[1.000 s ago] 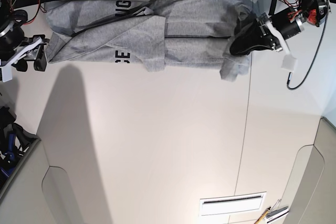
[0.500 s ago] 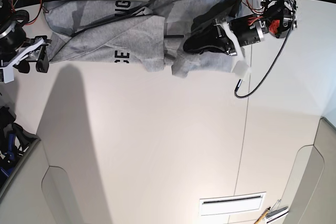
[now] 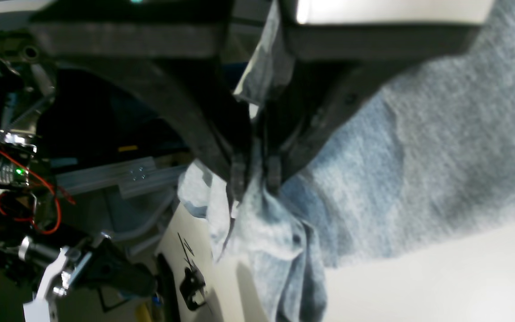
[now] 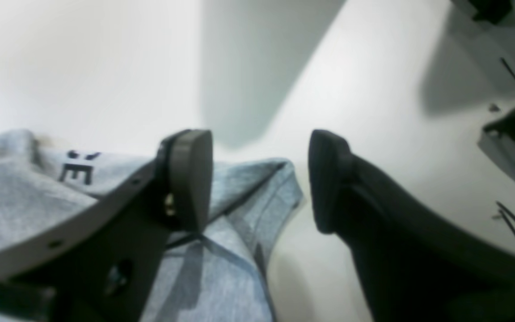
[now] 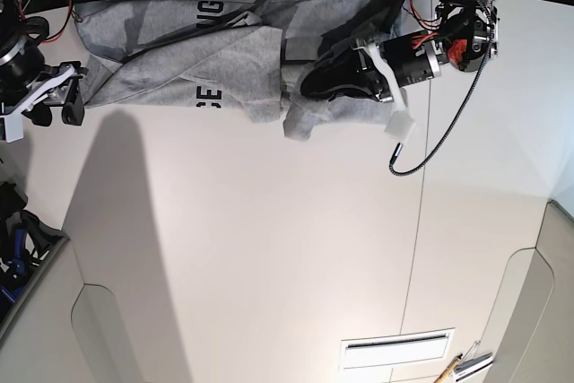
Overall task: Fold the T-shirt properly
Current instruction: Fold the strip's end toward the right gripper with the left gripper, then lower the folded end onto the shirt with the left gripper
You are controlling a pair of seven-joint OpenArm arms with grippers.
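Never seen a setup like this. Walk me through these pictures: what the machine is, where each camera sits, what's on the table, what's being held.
It is a robot with two arms. One camera looks down over the white table; one more sits on each wrist. A grey T-shirt with black letters lies crumpled along the table's far edge. The left gripper, on the right of the overhead picture, is shut on a bunch of the shirt's cloth; its wrist camera shows the fabric pinched between the dark fingers. The right gripper is open, holding nothing, beside the shirt's other end.

A white table (image 5: pixel 269 248) carries a pale slotted plate (image 5: pixel 396 348) near its edge.
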